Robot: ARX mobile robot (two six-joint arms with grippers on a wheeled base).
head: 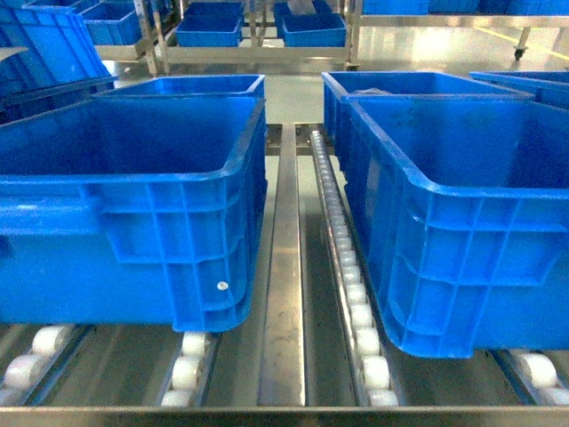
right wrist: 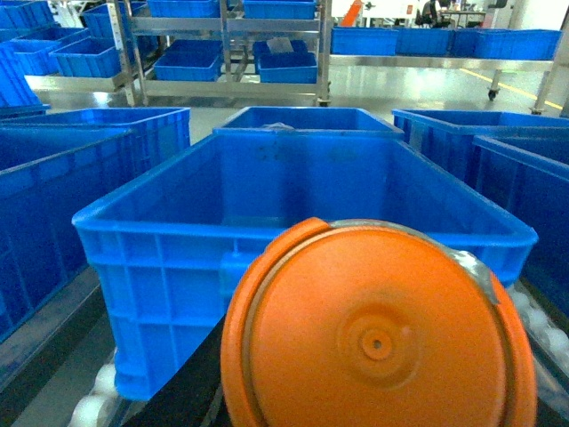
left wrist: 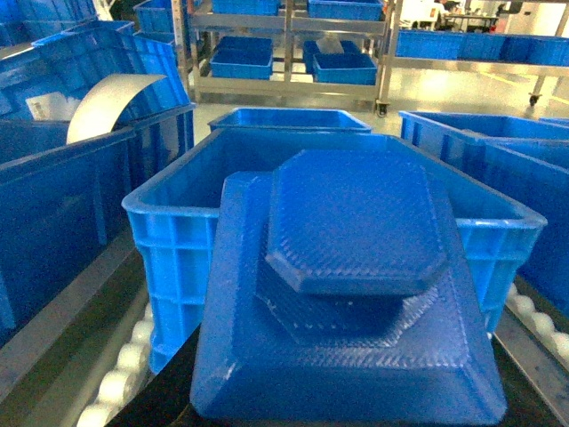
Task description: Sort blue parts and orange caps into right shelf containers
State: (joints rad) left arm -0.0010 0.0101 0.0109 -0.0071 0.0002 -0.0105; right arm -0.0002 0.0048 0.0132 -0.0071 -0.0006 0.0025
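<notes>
The orange cap [right wrist: 378, 334] sat close under the right wrist camera, the blue crate [right wrist: 302, 240] lying directly ahead of it; the grip itself could not be seen.

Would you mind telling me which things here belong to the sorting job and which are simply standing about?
Belonging to the job:
- blue part, close under the left wrist camera
- orange cap, close under the right wrist camera
- near right crate
- near left crate

Standing about:
- roller rails
- background racks of small blue bins
</notes>
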